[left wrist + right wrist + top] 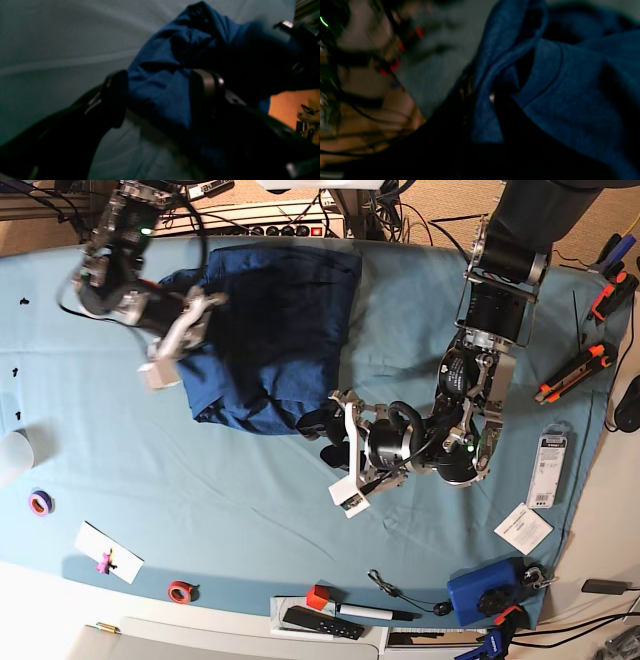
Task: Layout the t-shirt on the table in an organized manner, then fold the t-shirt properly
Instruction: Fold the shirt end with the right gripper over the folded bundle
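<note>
I see the t-shirt [270, 330] bunched at the table's [200, 490] far side. My left gripper [157, 97] is spread wide astride its lower edge, while my right gripper [175, 345] pinches its fabric.

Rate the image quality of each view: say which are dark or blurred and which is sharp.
Left wrist view: dim and soft, the left gripper a near-black blur around the t-shirt. Right wrist view: darkest, background clutter smeared, only the shirt's hem seam readable; the right gripper is lost in shadow. Base view: evenly lit and sharp across the table except for the motion-blurred right arm, with slight wide-angle bending at the edges.
</note>
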### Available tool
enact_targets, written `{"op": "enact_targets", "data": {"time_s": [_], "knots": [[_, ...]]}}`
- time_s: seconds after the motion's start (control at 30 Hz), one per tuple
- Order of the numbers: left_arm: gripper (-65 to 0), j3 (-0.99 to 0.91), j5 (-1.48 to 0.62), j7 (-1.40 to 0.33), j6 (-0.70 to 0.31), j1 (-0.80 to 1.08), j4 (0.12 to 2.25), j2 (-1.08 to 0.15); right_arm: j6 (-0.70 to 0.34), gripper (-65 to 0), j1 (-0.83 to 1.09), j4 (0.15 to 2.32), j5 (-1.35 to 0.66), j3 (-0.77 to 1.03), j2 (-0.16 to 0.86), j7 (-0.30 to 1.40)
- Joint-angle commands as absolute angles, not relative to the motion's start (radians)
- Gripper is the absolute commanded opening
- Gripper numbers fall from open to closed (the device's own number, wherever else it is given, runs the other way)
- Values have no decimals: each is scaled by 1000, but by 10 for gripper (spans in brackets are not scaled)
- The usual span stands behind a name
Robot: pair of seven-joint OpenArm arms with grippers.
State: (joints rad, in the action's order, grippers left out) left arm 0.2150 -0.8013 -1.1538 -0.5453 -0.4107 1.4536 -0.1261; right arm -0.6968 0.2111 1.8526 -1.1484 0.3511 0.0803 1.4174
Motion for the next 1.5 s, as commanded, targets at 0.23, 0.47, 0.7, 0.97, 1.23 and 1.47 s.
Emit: {"op": "enact_targets", "data": {"time_s": [0.23,0.47,0.7,0.97,1.23,1.47], "knots": [[-266,213,-823,-1136,-546,-429,1469,-139,-698,-650,190,1870,-926,185,88,1210],[-266,213,-824,-1136,-545,-429,1469,-139,-636,-650,104,1870,-773,100,42,1128],[-266,213,-823,-1136,-545,-429,1469,-139,-574,-650,58,1870,-626,38,-6,1075],[-266,213,-823,-1136,-545,-429,1469,-139,-540,-407,59,1870,-533,-87,-6,1081],[-266,213,-822,-1135,-545,-427,1469,-147,-542,-291,38,1895,-519,-144,-5,1056],[-266,213,-823,-1125,-545,-415,1469,-179,-542,-292,49,2078,-516,52,-5,1199]]}}
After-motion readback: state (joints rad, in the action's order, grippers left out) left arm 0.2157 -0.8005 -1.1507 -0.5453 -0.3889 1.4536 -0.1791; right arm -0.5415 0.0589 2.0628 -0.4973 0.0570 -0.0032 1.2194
